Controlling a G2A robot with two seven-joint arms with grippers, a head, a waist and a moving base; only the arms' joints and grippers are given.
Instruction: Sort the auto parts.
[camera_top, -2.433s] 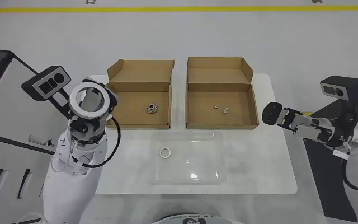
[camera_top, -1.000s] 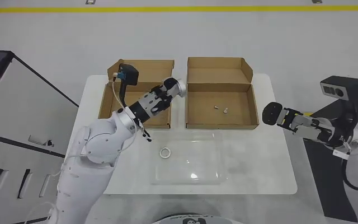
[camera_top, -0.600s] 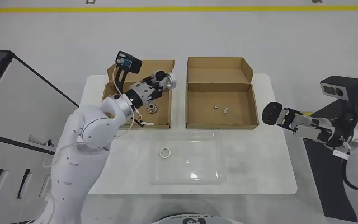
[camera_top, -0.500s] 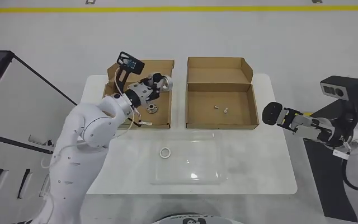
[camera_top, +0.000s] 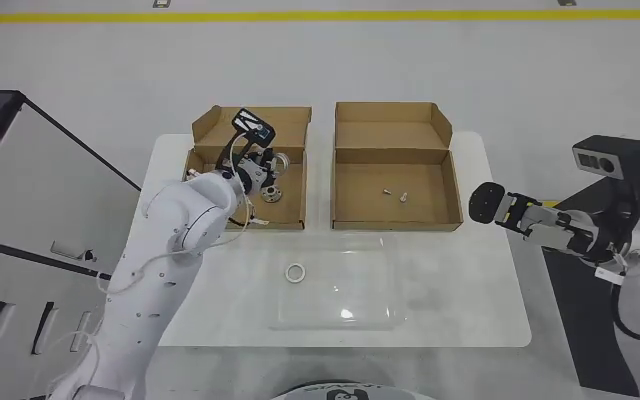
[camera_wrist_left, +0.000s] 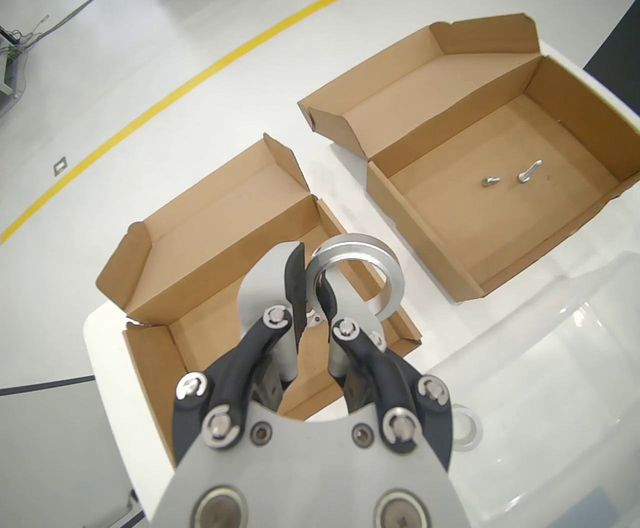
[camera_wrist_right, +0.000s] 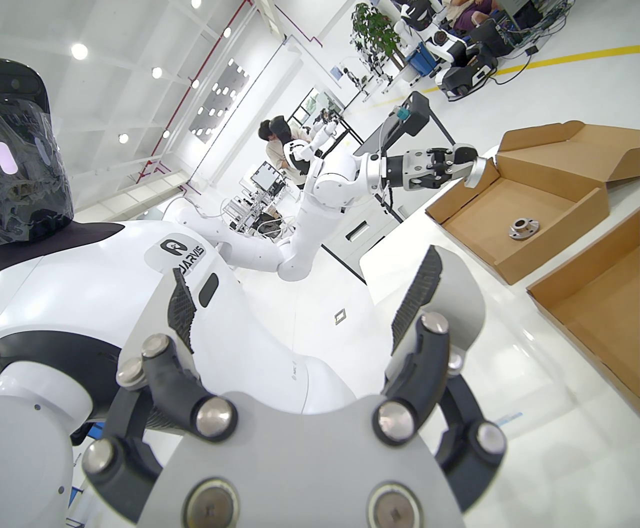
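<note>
While the left gripper (camera_wrist_left: 309, 270) pinches the ring (camera_wrist_left: 390, 292) by its wall above the left box (camera_wrist_left: 225, 215), lower beside the flange (camera_wrist_right: 522, 230), then release; right gripper (camera_wrist_right: 305, 272) jaws spread wide, empty

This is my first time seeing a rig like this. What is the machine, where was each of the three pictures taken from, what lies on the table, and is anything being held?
It is a two-armed robot at a white table. One picture looks down from a camera above the arms. The other two come from a camera on each wrist, so each shows its own gripper up close. On the table stand two open cardboard boxes: the left box holds a flanged metal part, the right box two small bolts. In front lies a clear tray with a small white ring in it. The left gripper is shut on a large metal ring, held above the left box. The right gripper is open and empty, at the table's edge.
</note>
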